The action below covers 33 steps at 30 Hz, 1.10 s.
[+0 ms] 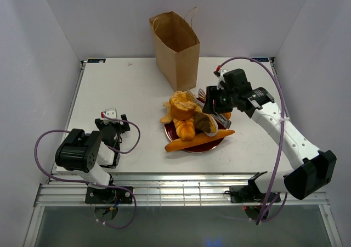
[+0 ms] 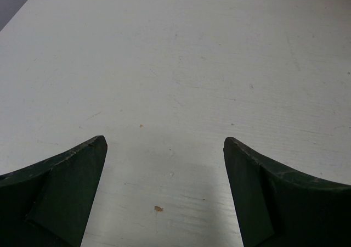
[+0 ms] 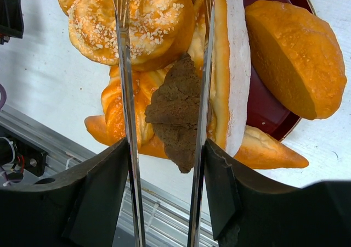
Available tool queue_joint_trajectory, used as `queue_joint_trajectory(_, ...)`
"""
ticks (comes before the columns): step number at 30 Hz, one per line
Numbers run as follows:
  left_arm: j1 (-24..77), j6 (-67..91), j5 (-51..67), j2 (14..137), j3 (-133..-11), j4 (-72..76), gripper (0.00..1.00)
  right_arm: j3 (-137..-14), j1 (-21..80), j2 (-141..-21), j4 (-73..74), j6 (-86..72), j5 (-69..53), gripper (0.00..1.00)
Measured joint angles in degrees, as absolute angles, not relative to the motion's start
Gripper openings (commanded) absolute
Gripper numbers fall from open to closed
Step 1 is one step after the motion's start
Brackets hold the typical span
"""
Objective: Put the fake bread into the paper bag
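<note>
The fake bread [image 1: 186,115] is piled on a dark red plate [image 1: 211,148], with a long baguette [image 1: 200,141] along its near rim. Behind it stands the paper bag [image 1: 175,46], upright with its mouth open. My right gripper [image 1: 218,101] hovers over the pile, shut on a pair of metal tongs [image 3: 124,66]. The tongs' arms stand apart on either side of a dark brown croissant [image 3: 175,107]. I cannot tell whether they touch it. A seeded bun [image 3: 131,22], a white-cut roll [image 3: 233,60] and an oval loaf [image 3: 299,60] surround it. My left gripper [image 2: 164,142] is open over bare table.
The left arm [image 1: 88,151] rests folded at the near left. White walls enclose the table on three sides. A metal rail [image 1: 181,189] runs along the near edge, and the right arm's cable [image 1: 277,101] loops above the table's right side.
</note>
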<state>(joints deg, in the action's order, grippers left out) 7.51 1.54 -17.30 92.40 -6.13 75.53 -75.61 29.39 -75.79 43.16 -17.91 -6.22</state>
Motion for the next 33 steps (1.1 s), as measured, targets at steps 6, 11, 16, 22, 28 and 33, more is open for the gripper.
queue_joint_trajectory(6,7.51,1.54,-17.3,92.4,-6.13,75.55,0.98,-75.59,29.39,-77.19,43.18,-18.2,-7.92,0.52)
queue_joint_trajectory(11,7.51,1.54,-17.3,92.4,-6.13,75.55,0.98,-76.42,29.39,-79.81,43.22,-18.63,-11.35,0.42)
queue_joint_trajectory(16,7.51,1.54,-17.3,92.4,-6.13,75.53,0.98,-76.93,29.26,-81.38,43.29,-18.63,-14.31,0.32)
queue_joint_trajectory(22,7.51,1.54,-17.3,92.4,-6.13,75.55,0.98,-79.05,28.73,-81.49,43.77,-18.41,-15.49,0.13)
queue_joint_trajectory(28,7.49,1.54,-17.3,92.4,-6.13,75.53,0.98,-81.19,27.99,-81.47,45.21,-18.04,-15.53,0.08)
queue_joint_trajectory(33,7.51,1.56,-17.3,92.4,-6.13,75.55,0.98,-85.82,27.68,-81.47,46.98,-17.78,-15.51,0.08)
